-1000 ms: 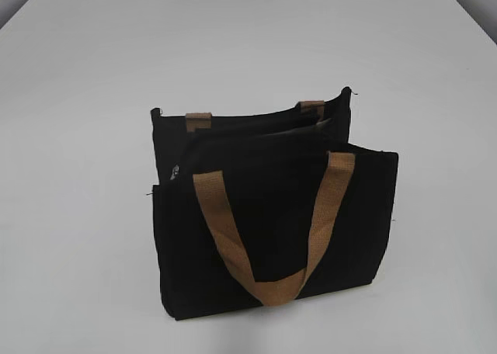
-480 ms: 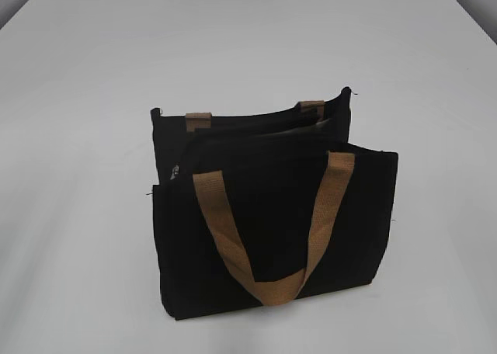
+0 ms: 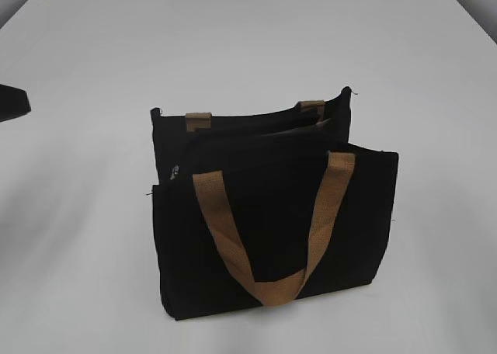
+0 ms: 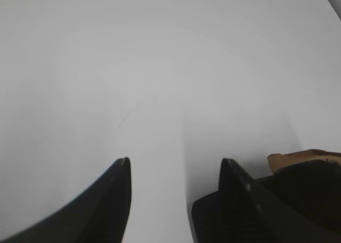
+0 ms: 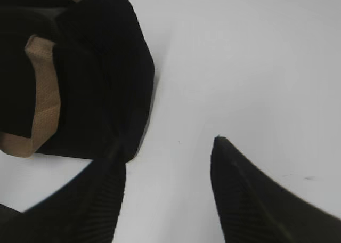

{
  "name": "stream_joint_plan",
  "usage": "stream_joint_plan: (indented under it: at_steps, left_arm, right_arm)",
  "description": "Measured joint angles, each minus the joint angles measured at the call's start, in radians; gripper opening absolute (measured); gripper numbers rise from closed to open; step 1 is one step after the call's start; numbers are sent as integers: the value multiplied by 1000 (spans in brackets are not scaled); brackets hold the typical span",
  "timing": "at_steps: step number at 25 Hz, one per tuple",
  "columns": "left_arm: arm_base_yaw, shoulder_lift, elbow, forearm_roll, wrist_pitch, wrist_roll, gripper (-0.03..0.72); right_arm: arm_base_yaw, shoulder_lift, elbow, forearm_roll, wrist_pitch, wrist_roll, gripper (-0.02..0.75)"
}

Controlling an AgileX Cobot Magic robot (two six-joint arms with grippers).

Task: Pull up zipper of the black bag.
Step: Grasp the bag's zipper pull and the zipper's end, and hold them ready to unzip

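Observation:
The black bag stands upright on the white table, its top gaping open. One tan handle hangs down its front; two tan strap tabs show at the back edge. The zipper's small silver pull sits at the left end of the top edge. My left gripper is open and empty over bare table, with a corner of the bag at its lower right. My right gripper is open and empty beside the bag's side. The zipper is not visible in either wrist view.
The white table surrounds the bag on all sides. A dark part of my left arm shows at the left edge of the exterior view. The table's side edges show at the top corners of the view.
A dark part of my left arm has come into the exterior view at its left edge. The bag has not moved.

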Motion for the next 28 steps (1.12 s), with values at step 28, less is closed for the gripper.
stream_joint_plan:
  at_steps: [28]
  left_arm:
    - [-630, 368, 439, 725, -1183, -741, 400]
  right_arm:
    - [167, 446, -153, 10, -92, -50, 405]
